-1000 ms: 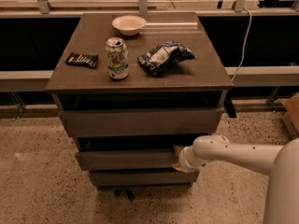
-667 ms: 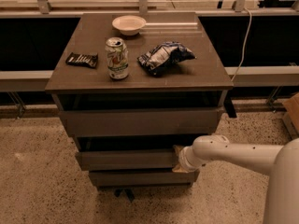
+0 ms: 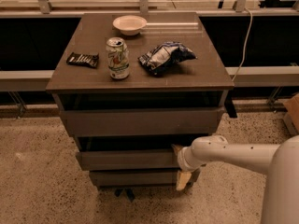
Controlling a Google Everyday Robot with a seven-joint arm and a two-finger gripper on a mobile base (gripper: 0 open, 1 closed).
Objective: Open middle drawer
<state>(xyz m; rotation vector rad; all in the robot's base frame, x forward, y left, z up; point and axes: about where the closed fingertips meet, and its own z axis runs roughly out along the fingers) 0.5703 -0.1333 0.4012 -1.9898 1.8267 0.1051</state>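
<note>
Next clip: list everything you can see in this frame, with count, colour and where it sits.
cabinet: 1, grey-brown, centre of view
bowl: 1, white, back of the cabinet top
can: 1, pale with green print, upright, front middle of the top
snack bar: 1, dark wrapper, left of the can
chip bag: 1, blue and white, crumpled, right of the can
top drawer: 1, grey-brown, tallest front
middle drawer: 1, grey-brown, between the other two
bottom drawer: 1, grey-brown, narrowest, lowest
cable: 1, white, hanging behind the cabinet's right side
cardboard box: 1, brown, right edge, cut off
arm: 1, white, reaching in from the right
gripper: 1, at the middle drawer's right end
</note>
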